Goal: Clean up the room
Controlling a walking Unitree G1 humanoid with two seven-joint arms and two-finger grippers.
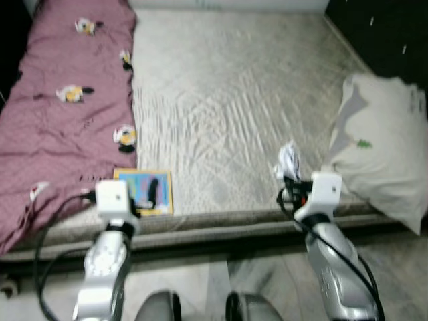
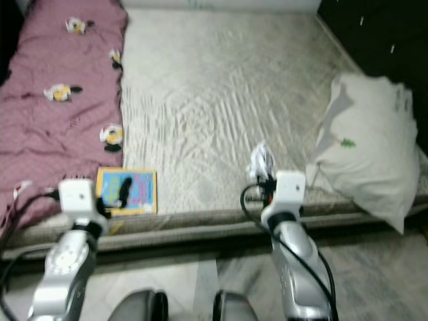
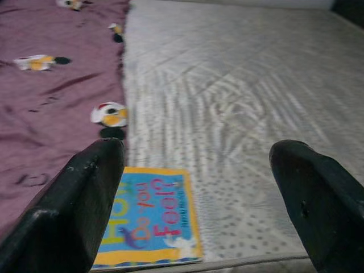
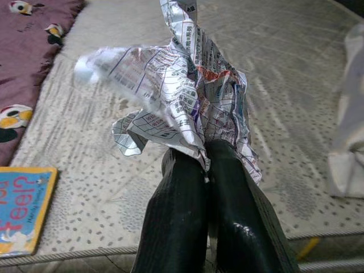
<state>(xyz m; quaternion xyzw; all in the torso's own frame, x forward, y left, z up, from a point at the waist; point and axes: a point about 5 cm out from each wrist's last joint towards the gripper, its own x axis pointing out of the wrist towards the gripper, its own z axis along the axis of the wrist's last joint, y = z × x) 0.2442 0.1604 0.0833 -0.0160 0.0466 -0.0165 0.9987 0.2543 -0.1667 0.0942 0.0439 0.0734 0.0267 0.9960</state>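
R gripper is pinched tight on a crumpled paper, held above the front edge of the mattress, towards its right side. Only a corner of the paper is pinched, so it could prob slip out if the arm swings fast. L gripper has its fingers spread wide w/ nothing in them, hovering over a picture book lying flat at the front edge, touching the maroon blanket. The book sits flush, so fingers may skid off it. Pillow overhangs the front right corner. Mattress centre is open room.
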